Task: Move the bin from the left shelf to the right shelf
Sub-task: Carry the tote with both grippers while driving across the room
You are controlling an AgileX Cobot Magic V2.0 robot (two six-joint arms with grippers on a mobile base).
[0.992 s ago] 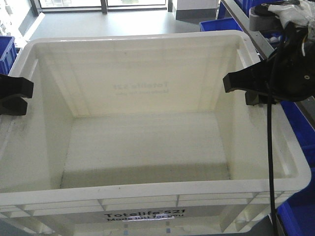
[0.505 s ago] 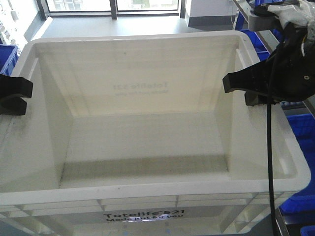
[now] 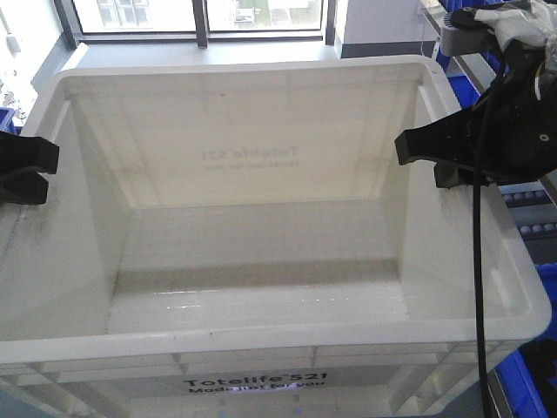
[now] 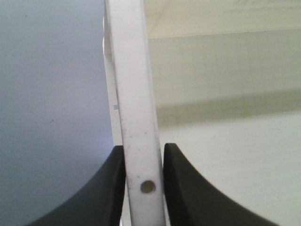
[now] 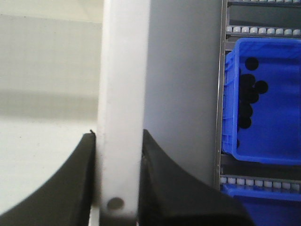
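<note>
Windows (image 3: 200, 13) behind; large white rectangular plastic tote (image 3: 261, 218), side rims pinched tight by left gripper (image 4: 143, 150), right gripper (image 5: 117, 136); right-wrist view more fully shows blue plastic bin (image 5: 277, 99) holding dark, perhaps round, pieces.

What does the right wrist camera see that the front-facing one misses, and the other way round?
Only the right wrist view: a close look at the right gripper squeezing the rim of the bin between two black fingers, plus a fuller view of a blue bin with dark round things inside.
Only the front-facing view: the bin's whole interior, the Totelife 521 print, the left gripper on the opposite rim, and windows behind.
Both: the white bin with the right gripper clamped on its rim.
</note>
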